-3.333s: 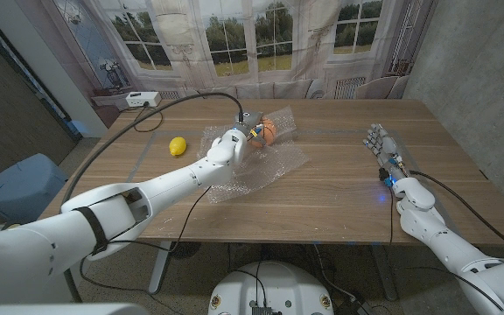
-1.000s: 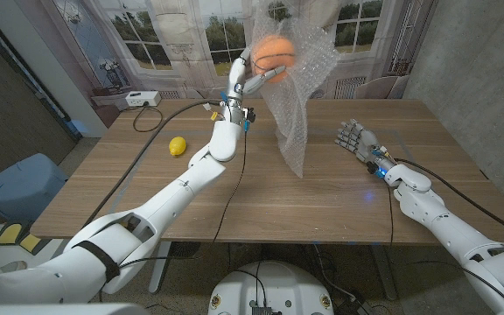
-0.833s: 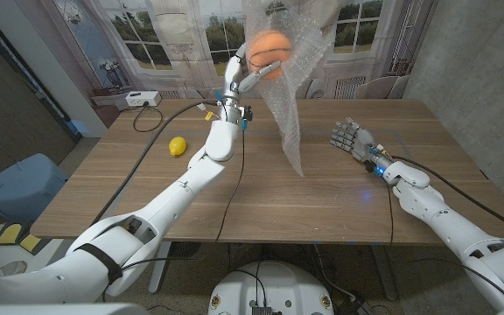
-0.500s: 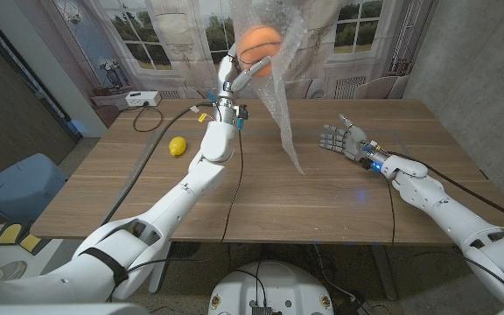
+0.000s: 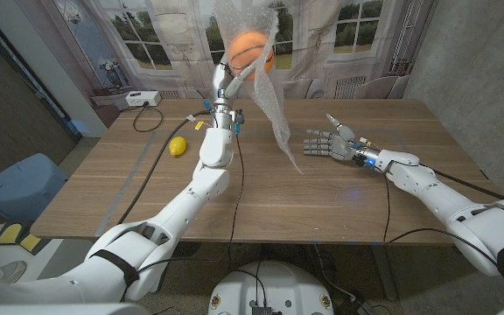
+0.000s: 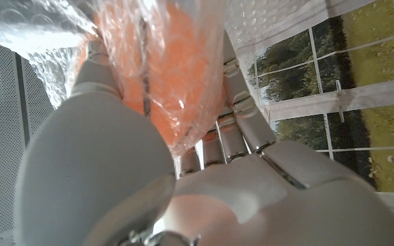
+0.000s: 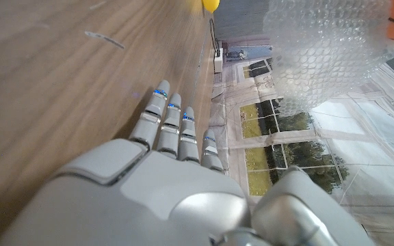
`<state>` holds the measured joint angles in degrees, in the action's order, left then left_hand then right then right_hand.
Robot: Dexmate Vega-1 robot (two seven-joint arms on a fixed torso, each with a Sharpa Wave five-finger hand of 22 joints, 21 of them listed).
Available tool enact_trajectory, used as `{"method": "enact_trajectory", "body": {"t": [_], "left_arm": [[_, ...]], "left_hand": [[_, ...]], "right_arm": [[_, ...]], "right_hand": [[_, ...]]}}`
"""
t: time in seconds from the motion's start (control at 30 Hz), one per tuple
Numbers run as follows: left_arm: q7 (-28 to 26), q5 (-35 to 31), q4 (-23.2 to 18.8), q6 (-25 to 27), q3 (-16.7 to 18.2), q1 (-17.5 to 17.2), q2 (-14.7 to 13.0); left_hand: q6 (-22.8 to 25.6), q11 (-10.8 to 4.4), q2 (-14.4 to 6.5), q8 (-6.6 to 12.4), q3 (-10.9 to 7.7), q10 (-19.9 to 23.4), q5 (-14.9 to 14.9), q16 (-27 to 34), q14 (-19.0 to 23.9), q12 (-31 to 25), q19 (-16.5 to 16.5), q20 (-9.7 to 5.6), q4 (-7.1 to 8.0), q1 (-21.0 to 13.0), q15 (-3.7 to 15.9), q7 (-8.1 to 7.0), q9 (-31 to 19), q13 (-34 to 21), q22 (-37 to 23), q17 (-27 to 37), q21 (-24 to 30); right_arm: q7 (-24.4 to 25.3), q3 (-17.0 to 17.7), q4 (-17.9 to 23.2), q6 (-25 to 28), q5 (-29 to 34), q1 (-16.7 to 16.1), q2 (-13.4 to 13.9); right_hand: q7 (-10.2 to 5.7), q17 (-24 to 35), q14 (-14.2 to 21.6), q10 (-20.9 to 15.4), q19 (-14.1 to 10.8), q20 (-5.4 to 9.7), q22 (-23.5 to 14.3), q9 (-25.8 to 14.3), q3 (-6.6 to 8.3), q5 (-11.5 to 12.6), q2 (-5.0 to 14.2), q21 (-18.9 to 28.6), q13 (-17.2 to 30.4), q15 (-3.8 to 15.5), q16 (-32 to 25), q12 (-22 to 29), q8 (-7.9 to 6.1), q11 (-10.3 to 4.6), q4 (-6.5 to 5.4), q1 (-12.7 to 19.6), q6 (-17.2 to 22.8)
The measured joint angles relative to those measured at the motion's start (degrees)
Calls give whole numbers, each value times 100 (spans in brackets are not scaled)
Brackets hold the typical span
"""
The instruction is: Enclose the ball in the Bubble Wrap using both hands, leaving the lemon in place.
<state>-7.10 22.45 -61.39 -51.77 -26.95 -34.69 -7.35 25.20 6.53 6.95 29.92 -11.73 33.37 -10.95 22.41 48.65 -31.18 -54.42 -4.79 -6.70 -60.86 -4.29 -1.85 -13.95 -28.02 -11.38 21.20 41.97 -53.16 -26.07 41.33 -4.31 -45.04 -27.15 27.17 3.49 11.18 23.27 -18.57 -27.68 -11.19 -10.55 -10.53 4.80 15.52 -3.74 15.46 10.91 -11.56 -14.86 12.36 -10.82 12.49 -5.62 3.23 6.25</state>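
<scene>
your left arm reaches forward and slants upward over the wooden desk (image 5: 234, 188), and your left hand (image 5: 226, 80) clutches the orange ball (image 5: 250, 48) through the bubble wrap (image 5: 274, 109), high above the desk. the clear, dimpled sheet hangs down in a narrowing drape, its tip just above the desk. your right hand (image 5: 326, 144) reaches low toward that tip, fingers spread, holding nothing. the small, smooth yellow lemon (image 5: 178, 146) rests on the desk to the left of the raised arm.
</scene>
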Motion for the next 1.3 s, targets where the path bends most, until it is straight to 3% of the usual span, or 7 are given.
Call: {"method": "enact_trajectory", "body": {"t": [0.3,0.57,0.93,1.07,1.13,1.17,1.3], "left_arm": [[263,211,633,-176,74,103,216],[304,236,938,-194,101,150,297],[380,327,1356,-175,113,221,405],[473,418,1470,-175,119,247,451],[521,482,1489,-175,124,256,469],[565,508,1489,-175,127,257,476],[723,649,1407,-175,136,252,488]], "left_hand": [[0,6,0,-11,-87,18,17,0,0,4,41,41,-87,0,0,0,0,-2,1,14,44],[0,12,0,11,-87,25,49,-45,0,44,49,50,-87,0,0,0,-2,-81,1,26,67],[0,12,0,29,-87,26,68,-45,0,48,72,72,-87,0,0,0,14,-85,2,42,108],[0,12,0,29,-87,26,83,-45,0,67,72,72,-87,0,0,0,26,-89,3,48,148],[0,12,0,29,-87,26,83,-75,0,68,72,72,-87,0,0,0,30,-90,4,48,151],[0,12,0,29,-87,26,84,-86,0,70,72,72,-87,0,0,0,30,-90,4,48,151],[0,12,0,26,-119,26,84,-91,0,89,82,82,-118,0,0,0,30,-124,4,48,151]], "right_arm": [[-988,-38,-799,209,-10,509,-306],[-1477,-48,-1493,340,115,912,-552],[-1847,122,-1993,587,254,1200,-820],[-1928,233,-2057,674,254,1214,-879],[-1946,268,-2071,683,253,1216,-894],[-1988,298,-2081,690,257,1217,-904],[-2039,305,-2071,688,345,1217,-899]], "right_hand": [[149,-15,691,-372,-586,30,0,0,-140,113,24,132,0,13,-128,0,0,-1,18,24,-6],[288,-27,1180,-754,-1014,53,1,14,-307,198,-47,244,1,76,-182,0,-23,2,36,95,122],[359,-26,1916,-1350,-1600,268,2,14,-449,382,-211,384,-10,261,-337,44,-22,-7,121,259,50],[399,-27,2470,-1892,-1970,434,-25,14,-497,492,-89,494,-10,463,-465,139,-33,-6,168,447,92],[386,-27,2513,-1995,-1990,441,-26,14,-496,511,-38,489,-10,491,-453,133,-46,-11,168,513,106],[377,-26,2394,-1979,-1858,404,-26,14,-524,517,-14,420,-10,426,-358,67,-46,0,173,564,114],[308,-4,1323,-1150,-1092,108,-26,-2,-700,550,58,14,-10,118,215,-218,-23,2,115,632,85]]}}
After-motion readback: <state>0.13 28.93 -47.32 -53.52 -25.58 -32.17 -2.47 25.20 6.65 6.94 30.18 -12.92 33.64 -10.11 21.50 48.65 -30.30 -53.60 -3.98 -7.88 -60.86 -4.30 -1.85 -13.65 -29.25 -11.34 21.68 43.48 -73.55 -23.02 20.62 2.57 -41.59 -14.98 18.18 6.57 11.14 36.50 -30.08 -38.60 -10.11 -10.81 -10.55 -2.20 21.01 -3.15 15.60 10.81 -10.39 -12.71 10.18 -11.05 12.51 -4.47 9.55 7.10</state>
